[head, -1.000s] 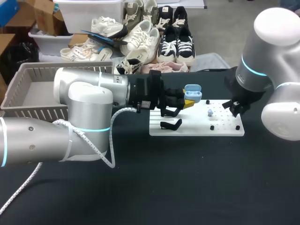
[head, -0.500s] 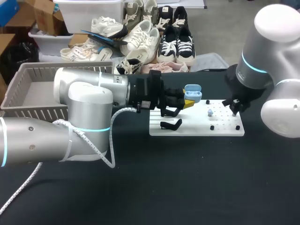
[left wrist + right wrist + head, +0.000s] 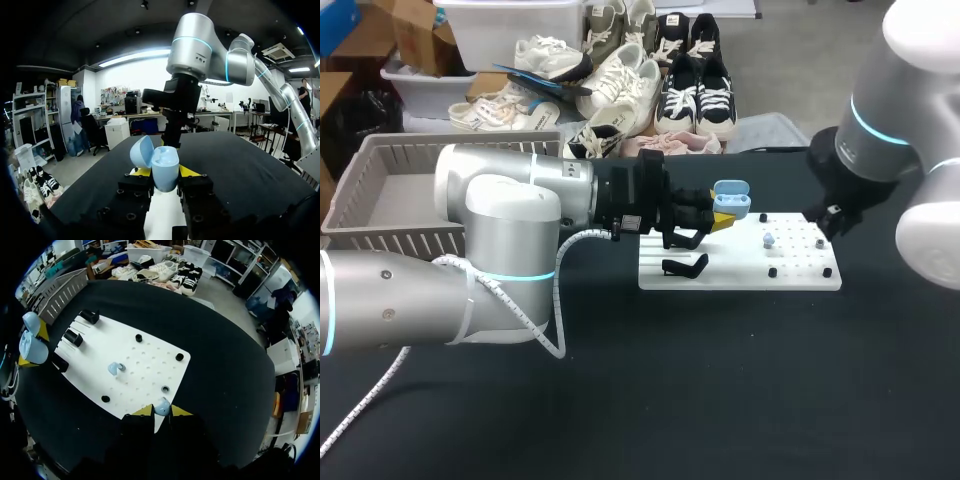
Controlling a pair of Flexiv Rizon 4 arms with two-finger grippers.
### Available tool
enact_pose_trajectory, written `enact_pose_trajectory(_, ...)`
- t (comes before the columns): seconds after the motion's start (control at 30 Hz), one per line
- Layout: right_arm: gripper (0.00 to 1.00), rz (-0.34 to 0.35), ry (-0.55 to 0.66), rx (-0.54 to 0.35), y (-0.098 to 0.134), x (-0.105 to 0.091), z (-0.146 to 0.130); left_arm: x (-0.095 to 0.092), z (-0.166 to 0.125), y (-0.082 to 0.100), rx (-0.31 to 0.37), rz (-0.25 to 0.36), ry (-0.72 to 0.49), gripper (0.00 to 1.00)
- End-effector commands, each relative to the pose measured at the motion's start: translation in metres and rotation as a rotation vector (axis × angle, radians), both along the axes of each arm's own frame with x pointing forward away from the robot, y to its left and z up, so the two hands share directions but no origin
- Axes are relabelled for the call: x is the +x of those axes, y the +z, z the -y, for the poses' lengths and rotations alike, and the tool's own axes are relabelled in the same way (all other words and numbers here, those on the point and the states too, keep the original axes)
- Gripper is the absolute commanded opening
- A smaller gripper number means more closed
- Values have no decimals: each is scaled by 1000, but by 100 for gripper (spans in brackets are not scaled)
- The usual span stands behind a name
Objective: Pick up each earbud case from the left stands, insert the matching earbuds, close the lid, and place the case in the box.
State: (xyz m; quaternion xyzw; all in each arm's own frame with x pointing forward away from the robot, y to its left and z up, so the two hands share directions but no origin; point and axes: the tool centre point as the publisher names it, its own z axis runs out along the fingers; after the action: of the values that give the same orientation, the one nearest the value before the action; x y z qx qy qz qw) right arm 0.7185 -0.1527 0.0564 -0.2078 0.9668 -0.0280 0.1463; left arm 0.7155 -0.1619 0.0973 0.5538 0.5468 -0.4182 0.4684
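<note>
Left gripper [image 3: 165, 176]: closed on the light-blue earbud case [image 3: 165, 169], with one yellow tip pressed to each side. In the head view it sits just above the frame's centre, over the left end of the board.
Earbud case: held upright, with its lid [image 3: 142, 151] hinged open and tilted back.
Right gripper [image 3: 162, 411]: its fingers are almost together, pinching a small light-blue earbud [image 3: 161, 406] between the yellow tips. In the head view it is at middle right, over the right end of the board.
Second earbud [image 3: 115, 368]: lies on the board near its middle, apart from both grippers.
White board [image 3: 740, 272]: lies flat on the black table [image 3: 670, 400], right of centre in the head view. It is dotted with small holes and a few black pegs.
Black stands [image 3: 73, 336]: stand in a row along the board's end beside the left gripper.
Grey basket [image 3: 380, 190]: sits at the upper left of the head view, behind the left arm.
Left arm [image 3: 500, 230]: enters from the left edge and stretches to the centre.
Right arm [image 3: 910, 150]: comes in from the upper right corner.
</note>
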Motion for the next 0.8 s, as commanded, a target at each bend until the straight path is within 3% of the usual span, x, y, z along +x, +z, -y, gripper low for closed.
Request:
enact_pose_trajectory(0.03, 0, 7, -2, -2, 0, -3, 0, -1, 0, -1, -3, 2, 2, 0)
enact_pose_trajectory(0.57, 0, 7, -2, -2, 0, -3, 0, -1, 0, -1, -3, 2, 2, 0)
enact_pose_trajectory(0.8, 0, -26, -272, 34, 5, -16, 3, -1, 0, -1, -3, 2, 2, 0)
